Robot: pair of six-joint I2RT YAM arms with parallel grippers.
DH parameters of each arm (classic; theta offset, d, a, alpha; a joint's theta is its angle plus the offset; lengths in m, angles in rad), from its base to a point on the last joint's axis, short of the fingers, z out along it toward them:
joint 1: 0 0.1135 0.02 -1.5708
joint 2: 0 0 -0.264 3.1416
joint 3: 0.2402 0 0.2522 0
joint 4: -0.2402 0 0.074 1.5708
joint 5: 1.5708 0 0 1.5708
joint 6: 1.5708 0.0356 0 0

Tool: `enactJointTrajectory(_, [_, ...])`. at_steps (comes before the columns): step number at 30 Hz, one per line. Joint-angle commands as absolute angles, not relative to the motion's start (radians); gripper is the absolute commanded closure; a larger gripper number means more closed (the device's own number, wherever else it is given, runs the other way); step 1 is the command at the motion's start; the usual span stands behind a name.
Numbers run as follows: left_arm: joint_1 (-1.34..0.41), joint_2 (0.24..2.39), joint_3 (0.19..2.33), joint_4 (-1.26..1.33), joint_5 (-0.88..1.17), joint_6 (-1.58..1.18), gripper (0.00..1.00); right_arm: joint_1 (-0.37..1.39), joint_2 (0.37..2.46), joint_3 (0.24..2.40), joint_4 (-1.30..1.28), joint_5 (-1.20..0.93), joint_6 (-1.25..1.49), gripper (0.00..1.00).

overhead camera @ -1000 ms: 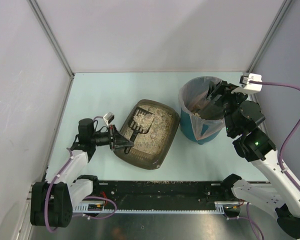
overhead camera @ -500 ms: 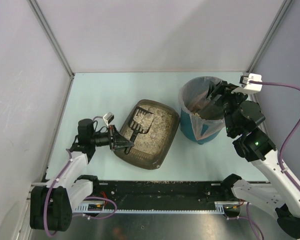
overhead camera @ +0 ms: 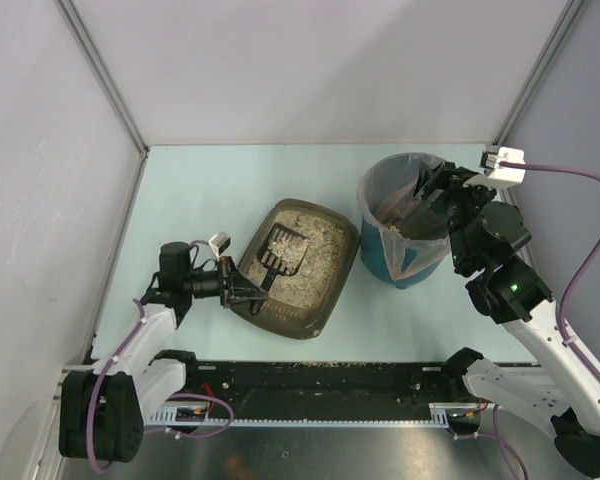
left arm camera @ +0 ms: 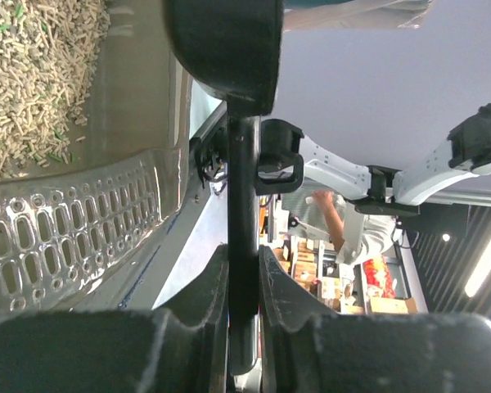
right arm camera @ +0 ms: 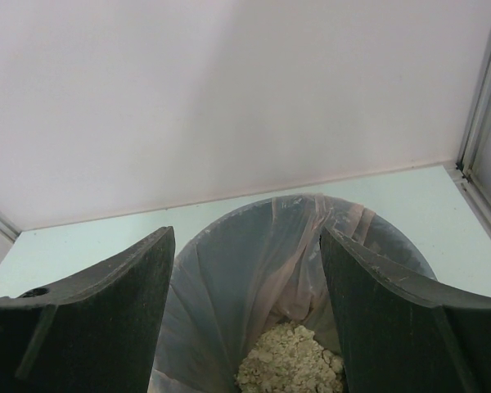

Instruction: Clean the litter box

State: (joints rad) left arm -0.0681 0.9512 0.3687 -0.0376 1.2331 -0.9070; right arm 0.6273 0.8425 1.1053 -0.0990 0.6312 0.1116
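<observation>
Pale table [overhead camera: 210, 190]: left fingers [left arm camera: 90, 352] clamp scoop handle [left arm camera: 244, 246], its end showing; right fingers [right arm camera: 98, 327] spread

far table [overhead camera: 230, 190]: loads of room
litter box [overhead camera: 305, 322] to bin [overhead camera: 405, 268]: tight gap
bin mouth: right gripper [right arm camera: 245, 241] sits over it
box's left rim: left gripper [overhead camera: 248, 290] plus scoop [overhead camera: 283, 248]
</observation>
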Motion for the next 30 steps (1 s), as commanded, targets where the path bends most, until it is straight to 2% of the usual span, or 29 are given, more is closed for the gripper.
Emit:
enactJointTrajectory(1, [-0.133, 0.977, 0.411, -0.131, 1.235, -0.798, 1.00, 0.632, 0.833, 1.106, -0.074, 0.653, 0.110, 0.24])
enactJointTrajectory(5, [-0.072, 0.919, 0.410, -0.052, 1.201, -0.891, 1.00, 0.632, 0.830, 1.106, -0.064, 0.652, 0.112, 0.24])
enactJointTrajectory(8, [-0.104, 0.975, 0.423, -0.063, 1.271, -0.855, 1.00, 0.630, 0.836, 1.106, -0.067, 0.650, 0.112, 0.24])
enactJointTrajectory(11, [-0.025, 0.919, 0.420, -0.032, 1.233, -0.894, 1.00, 0.632, 0.833, 1.106, -0.063, 0.647, 0.106, 0.24])
enactJointTrajectory(15, [-0.008, 0.951, 0.407, -0.029, 1.281, -0.879, 1.00, 0.632, 0.834, 1.106, -0.069, 0.657, 0.114, 0.24])
enactJointTrajectory(17, [0.026, 0.921, 0.379, 0.071, 1.249, -0.975, 1.00, 0.632, 0.831, 1.106, -0.069, 0.652, 0.109, 0.24])
enactJointTrajectory(20, [-0.070, 0.969, 0.391, 0.071, 1.267, -0.944, 1.00, 0.632, 0.834, 1.106, -0.069, 0.653, 0.110, 0.24])
enactJointTrajectory(23, [-0.003, 0.928, 0.361, 0.115, 1.215, -0.998, 1.00, 0.632, 0.841, 1.108, -0.057, 0.641, 0.109, 0.24])
enactJointTrajectory(26, [-0.107, 0.965, 0.388, 0.083, 1.239, -0.941, 1.00, 0.634, 0.844, 1.106, -0.055, 0.641, 0.112, 0.24])
enactJointTrajectory(28, [-0.045, 0.937, 0.365, 0.075, 1.230, -0.936, 1.00, 0.632, 0.853, 1.108, -0.045, 0.635, 0.106, 0.24])
enactJointTrajectory(29, [0.045, 0.907, 0.348, 0.098, 1.220, -0.974, 1.00, 0.632, 0.853, 1.108, -0.040, 0.629, 0.107, 0.24])
enactJointTrajectory(30, [0.051, 0.907, 0.332, 0.174, 1.227, -1.014, 1.00, 0.634, 0.851, 1.108, -0.040, 0.626, 0.109, 0.24])
